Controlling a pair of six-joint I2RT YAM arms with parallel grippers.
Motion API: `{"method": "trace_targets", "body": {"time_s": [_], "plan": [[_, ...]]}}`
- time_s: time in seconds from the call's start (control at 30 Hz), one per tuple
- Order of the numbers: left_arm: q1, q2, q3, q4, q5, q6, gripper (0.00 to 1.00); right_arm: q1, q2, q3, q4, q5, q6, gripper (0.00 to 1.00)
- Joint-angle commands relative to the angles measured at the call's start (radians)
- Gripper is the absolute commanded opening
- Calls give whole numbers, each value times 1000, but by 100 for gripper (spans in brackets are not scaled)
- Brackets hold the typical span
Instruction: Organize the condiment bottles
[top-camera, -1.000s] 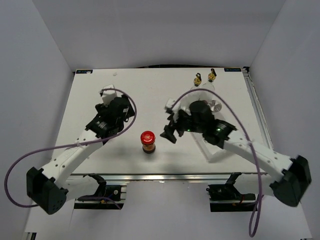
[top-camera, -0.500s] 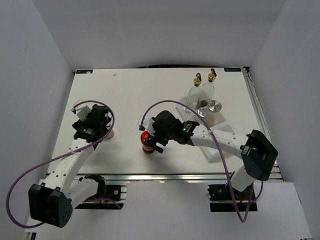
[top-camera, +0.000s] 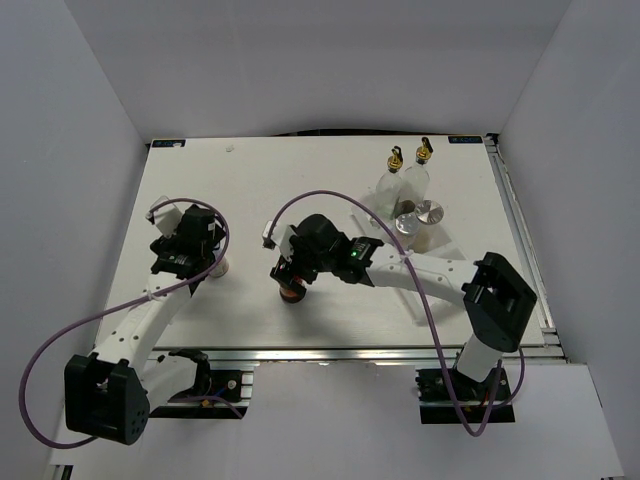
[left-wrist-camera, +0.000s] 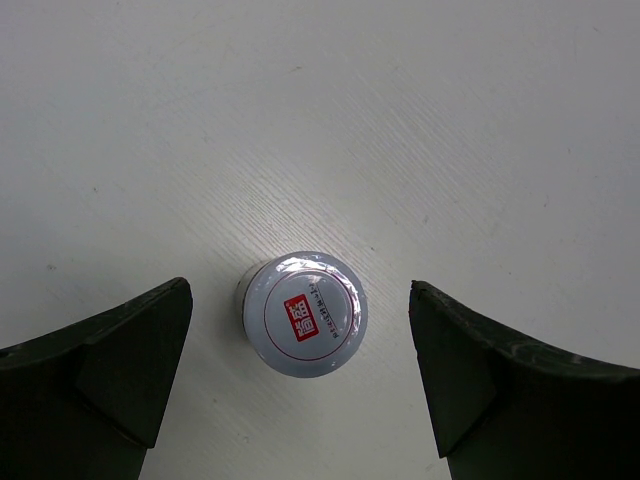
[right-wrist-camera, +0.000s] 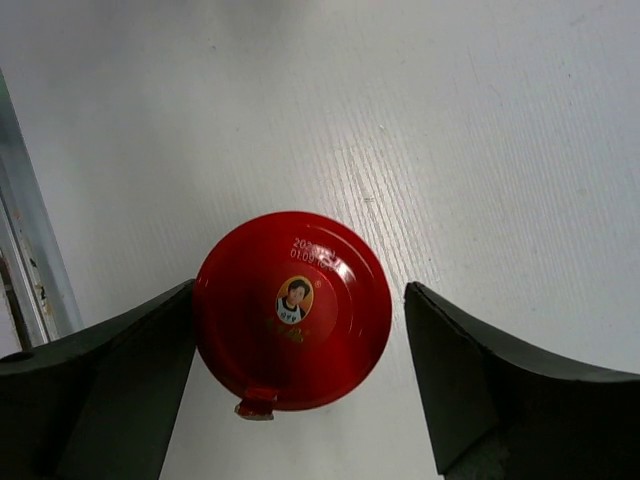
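While both claws hang spread, right claw (right-wrist-camera: 300, 295) flanks red-lidded brown jar (right-wrist-camera: 291, 325), upright, lid skyward, long axis vertical, front-centre of table (top-camera: 330, 180); left claw (left-wrist-camera: 300, 290) above upright white-lidded jar (left-wrist-camera: 303, 313), table's left

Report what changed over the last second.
The right gripper swung left to the red-lidded jar and now straddles its lid with jaws open. The left gripper shifted left and now hangs open over the white-lidded jar. Nothing was grasped or released. The red-lidded jar was nudged slightly; the two cruets and the shaker stayed put.
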Motion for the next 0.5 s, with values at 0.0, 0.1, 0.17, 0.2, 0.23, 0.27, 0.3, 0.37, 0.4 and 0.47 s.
{"method": "trace_targets", "body": {"time_s": [0.0, 0.1, 0.17, 0.2, 0.23, 0.27, 0.3, 0.37, 0.4, 0.47], "plan": [[13, -13, -21, 42, 21, 15, 98, 10, 32, 65, 26, -7, 29, 81], [16, -22, -38, 57, 27, 21, 98, 11, 39, 85, 7, -4, 59, 53], [22, -22, -43, 57, 30, 24, 98, 13, 32, 95, -14, -1, 81, 29], [24, -20, -43, 57, 35, 27, 98, 13, 24, 93, -23, 17, 111, 21], [24, -22, -43, 61, 41, 32, 98, 13, -5, 92, -30, 31, 130, 14], [24, -22, -44, 65, 47, 33, 98, 13, -25, 79, -37, 66, 147, 5], [25, -25, -46, 75, 53, 39, 98, 11, -51, 67, -43, 88, 165, 0], [25, -31, -49, 80, 69, 47, 98, 11, -158, 32, -53, 189, 219, 0], [25, -37, -50, 85, 70, 49, 98, 8, -203, -15, -56, 230, 231, 0], [27, -48, -58, 94, 83, 53, 98, -7, -335, -58, -95, 369, 311, 0]]}}
